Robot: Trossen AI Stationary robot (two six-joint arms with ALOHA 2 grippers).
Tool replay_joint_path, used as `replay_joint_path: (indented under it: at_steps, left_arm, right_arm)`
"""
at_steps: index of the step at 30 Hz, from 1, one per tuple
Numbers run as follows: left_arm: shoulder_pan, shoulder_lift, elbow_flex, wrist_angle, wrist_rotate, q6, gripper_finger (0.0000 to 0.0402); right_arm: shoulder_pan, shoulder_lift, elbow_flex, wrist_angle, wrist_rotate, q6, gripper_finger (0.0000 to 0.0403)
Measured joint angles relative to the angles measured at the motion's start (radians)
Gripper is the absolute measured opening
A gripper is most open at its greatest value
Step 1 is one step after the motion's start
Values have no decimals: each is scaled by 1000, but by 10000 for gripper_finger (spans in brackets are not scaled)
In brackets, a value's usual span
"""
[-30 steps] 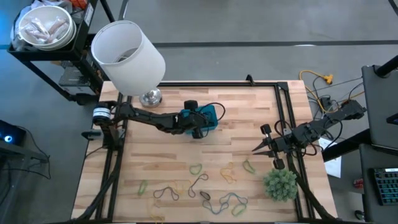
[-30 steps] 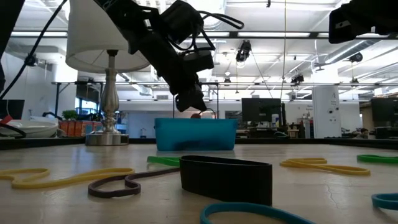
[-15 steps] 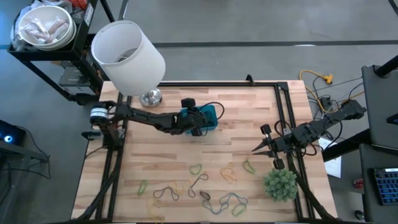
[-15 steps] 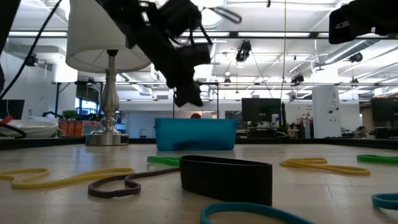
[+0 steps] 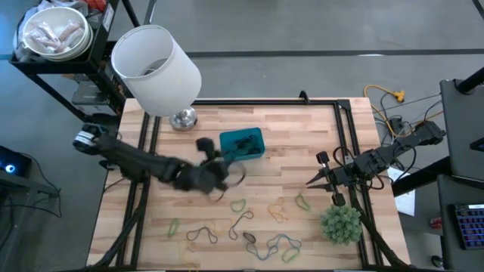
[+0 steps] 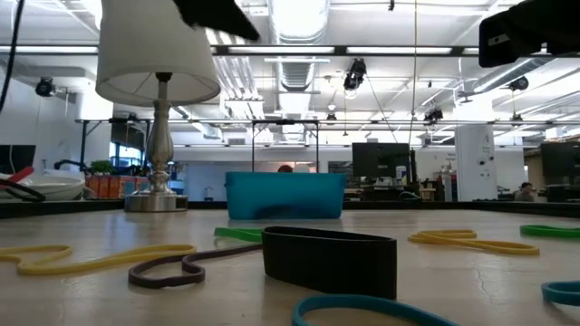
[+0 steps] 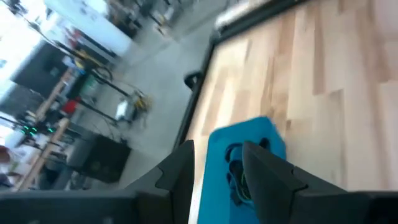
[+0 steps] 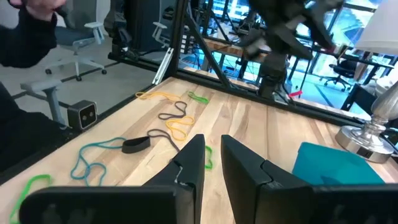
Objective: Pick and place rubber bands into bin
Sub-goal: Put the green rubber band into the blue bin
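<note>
The blue bin [image 5: 242, 143] sits at the table's middle, toward the far side, with a few dark rubber bands [image 5: 240, 141] inside. Several more rubber bands lie toward the near edge: green [image 5: 238, 204], yellow [image 5: 277, 212], dark [image 5: 201, 234]. My left gripper [image 5: 224, 175] hovers open just near-left of the bin and points at it, so the bin [image 7: 245, 140] shows past its fingers. My right gripper [image 5: 310, 181] waits at the right side with a narrow gap between its fingers [image 8: 193, 163] and nothing in it.
A lamp with a big white shade [image 5: 155, 68] stands at the far left on a metal foot [image 5: 183, 119]. A bushy green plant ball [image 5: 340, 223] sits at the near right. Black frame rails [image 5: 344, 136] run along the table's sides. A person's dark sleeve [image 8: 31, 31] shows beyond the table.
My left gripper has drawn back from above the bin toward the table's near-left and has risen, leaving the low view but for a dark part at the top. The bin and the bands on the table stay where they were.
</note>
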Motion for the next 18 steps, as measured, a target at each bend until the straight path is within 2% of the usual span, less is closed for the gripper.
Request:
replay_joint_path:
  at_steps: [3,7,13,18]
  left_arm:
    - [-117,-18,-10,-26,-91,-46,121]
    - [-246,-12,-20,-43,-155,-93,121]
    - [-385,-2,-76,-40,-155,-99,121]
    - [-452,-2,-124,-41,-155,-160,121]
  right_arm:
    - [0,6,0,0,-1,13,47]
    - [0,34,0,20,0,32,47]
    - [0,151,16,102,-1,22,47]
    - [0,299,82,101,-2,33,47]
